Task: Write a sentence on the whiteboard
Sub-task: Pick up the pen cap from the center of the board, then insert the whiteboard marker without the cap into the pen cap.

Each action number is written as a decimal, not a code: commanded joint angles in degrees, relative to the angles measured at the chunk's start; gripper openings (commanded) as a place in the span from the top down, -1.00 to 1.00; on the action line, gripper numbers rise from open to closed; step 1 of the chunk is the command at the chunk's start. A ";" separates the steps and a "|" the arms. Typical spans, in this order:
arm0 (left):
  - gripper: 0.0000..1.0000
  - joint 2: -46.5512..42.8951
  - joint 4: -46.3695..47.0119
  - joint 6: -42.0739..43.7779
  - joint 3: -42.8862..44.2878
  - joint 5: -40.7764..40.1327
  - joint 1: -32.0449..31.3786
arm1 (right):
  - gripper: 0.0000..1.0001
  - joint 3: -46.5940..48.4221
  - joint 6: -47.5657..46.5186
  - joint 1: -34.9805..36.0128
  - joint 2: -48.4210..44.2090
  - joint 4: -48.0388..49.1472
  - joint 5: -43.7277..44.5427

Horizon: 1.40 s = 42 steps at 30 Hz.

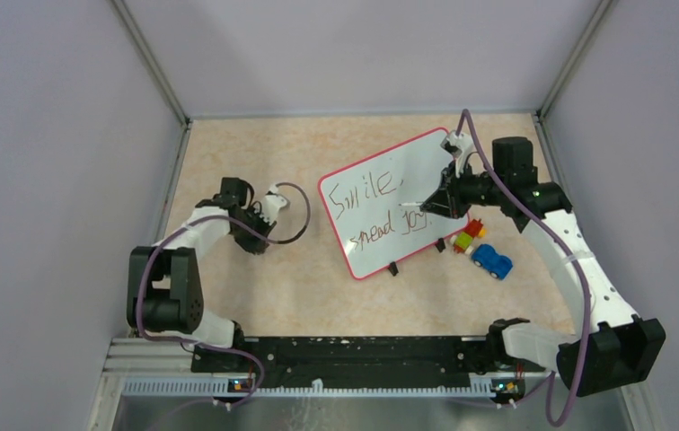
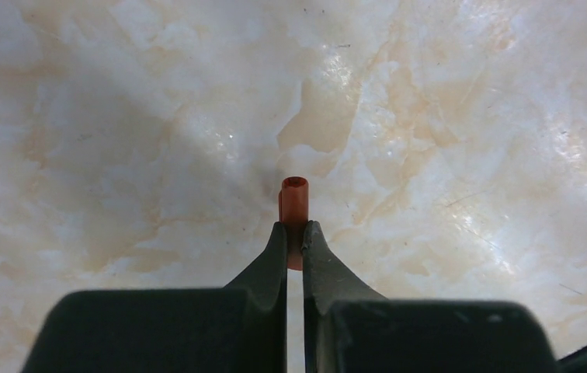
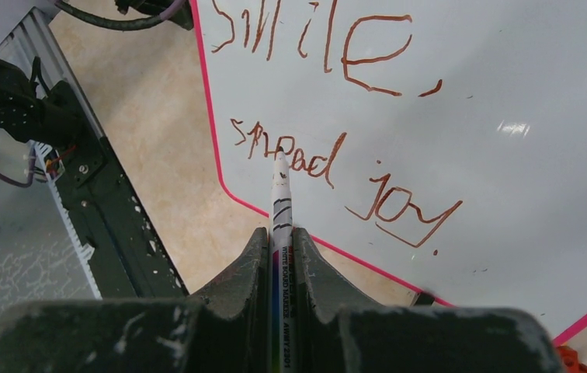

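marbled beige tabletop point(image 1: 318, 296) | grey walls point(image 1: 48, 135) | left tool point(image 2: 295, 230) pinches red cap point(image 2: 294, 198), probably | right tool point(image 3: 279, 235) pinches marker point(image 3: 281, 194)

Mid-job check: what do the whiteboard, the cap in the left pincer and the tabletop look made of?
The whiteboard looks like glossy coated plastic or enamel: a light glare sits on it. The cap seems smooth orange-red plastic, hollow-ended. The tabletop is shiny and marble-patterned, probably laminate; real stone cannot be ruled out.

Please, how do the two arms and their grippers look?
The left arm and right arm have white links, black joints and a purple cable each. The left gripper and right gripper have dark tapering fingers; the right one shows pale scuffs.
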 commanded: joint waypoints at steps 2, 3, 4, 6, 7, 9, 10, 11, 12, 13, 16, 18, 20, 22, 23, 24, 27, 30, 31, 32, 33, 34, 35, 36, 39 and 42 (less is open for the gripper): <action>1.00 -5.87 -11.53 0.21 10.09 4.19 0.48 | 1.00 3.47 2.12 -0.20 0.08 1.55 -1.86; 1.00 -6.60 -13.68 0.43 13.04 5.24 0.48 | 1.00 3.44 2.82 -0.24 -0.03 2.15 -2.35; 1.00 -7.26 -15.72 0.41 16.30 6.60 0.48 | 1.00 3.33 3.61 -0.25 -0.15 2.98 -2.98; 1.00 -8.04 -19.86 0.16 23.31 10.03 0.31 | 1.00 3.30 5.17 -0.27 -0.26 4.23 -4.84; 1.00 -8.13 -21.97 0.31 26.75 12.06 -0.01 | 1.00 3.24 5.87 -0.26 -0.29 4.69 -6.00; 1.00 -8.16 -26.25 0.73 35.45 16.07 -1.47 | 1.00 3.47 7.19 -0.27 -0.09 5.39 -8.67; 1.00 -8.04 -28.10 0.97 38.82 18.03 -2.49 | 1.00 3.49 7.56 -0.23 0.06 5.67 -10.11; 1.00 -7.83 -29.81 1.07 42.38 19.46 -3.69 | 1.00 3.58 7.95 -0.27 0.19 5.76 -11.44; 1.00 -7.43 -31.39 1.07 45.64 20.55 -5.13 | 1.00 3.54 8.19 -0.22 0.37 5.68 -12.84; 1.00 -7.01 -32.66 1.12 48.45 21.38 -6.83 | 1.00 3.58 8.47 -0.27 0.46 5.59 -14.54; 1.00 -5.83 -36.03 1.69 54.57 23.69 -13.23 | 1.00 2.70 9.05 -0.24 0.32 6.26 -17.84; 1.00 -5.27 -37.13 1.95 55.52 25.95 -17.73 | 1.00 1.90 11.56 -0.20 0.01 7.35 -20.00; 1.00 -4.91 -37.03 2.05 54.52 26.23 -22.45 | 1.00 1.38 12.52 -0.15 -0.21 7.79 -22.04; 1.00 -4.64 -36.19 1.98 52.71 24.69 -27.22 | 1.00 1.24 12.57 0.02 -0.20 7.10 -23.08; 1.00 -4.68 -35.43 1.84 51.46 23.57 -29.40 | 1.00 1.26 12.23 0.25 -0.36 6.59 -23.25; 1.00 -4.88 -34.47 1.54 50.23 22.75 -31.13 | 1.00 1.25 11.90 0.49 -0.51 5.97 -23.22; 1.00 -5.63 -31.19 0.64 46.60 20.75 -35.21 | 1.00 0.75 11.43 1.83 -1.26 4.85 -23.00; 1.00 -6.06 -29.44 0.38 44.10 18.49 -38.47 | 1.00 0.08 11.47 3.66 -1.89 4.63 -22.42; 1.00 -6.27 -28.66 0.00 43.35 17.37 -39.51 | 1.00 0.02 11.58 4.15 -1.93 4.65 -22.43; 1.00 -6.37 -28.10 -0.25 42.82 16.33 -40.49 | 1.00 -0.09 11.68 4.59 -1.94 4.64 -22.40; 1.00 -6.44 -27.54 -0.59 42.32 15.69 -41.12 | 1.00 -0.17 11.84 5.17 -1.89 4.70 -22.52; 1.00 -6.42 -27.13 -0.89 42.00 15.24 -41.45 | 1.00 -0.31 11.74 5.58 -1.92 4.78 -22.67; 1.00 -6.32 -26.85 -1.25 41.91 14.94 -41.52 | 1.00 -0.46 11.63 6.03 -1.98 4.73 -22.57; 1.00 -6.25 -26.60 -1.55 41.87 14.51 -41.53 | 1.00 -0.56 11.62 6.46 -1.97 4.64 -22.35; 1.00 -6.34 -25.87 -2.20 41.71 13.28 -41.53 | 1.00 -1.03 11.44 7.05 -1.84 4.53 -22.07; 1.00 -6.73 -24.88 -2.65 41.40 12.58 -41.60 | 1.00 -1.80 11.57 7.59 -1.66 4.94 -21.99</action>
